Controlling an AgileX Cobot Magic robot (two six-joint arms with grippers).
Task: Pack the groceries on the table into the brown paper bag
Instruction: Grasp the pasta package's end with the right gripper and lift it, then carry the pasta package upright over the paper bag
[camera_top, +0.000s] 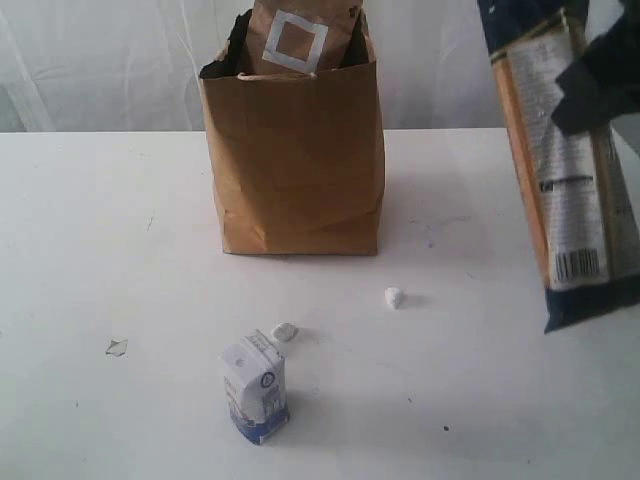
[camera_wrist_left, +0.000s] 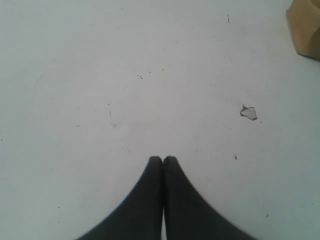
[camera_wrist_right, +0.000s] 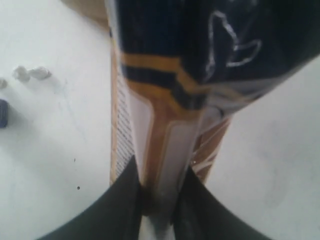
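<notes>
My right pincer (camera_wrist_right: 157, 200) is clamped on the glossy flat packet (camera_top: 575, 190), up right of the creased paper bag (camera_top: 295, 160) — smooth table (camera_top: 100, 230) open to the bag's left. My left pincer (camera_wrist_left: 163, 160) is pinched shut, empty.

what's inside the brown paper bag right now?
A brown pouch with a white square stands in the brown paper bag, its top poking above the rim. Anything lower down is hidden by the bag's walls.
</notes>
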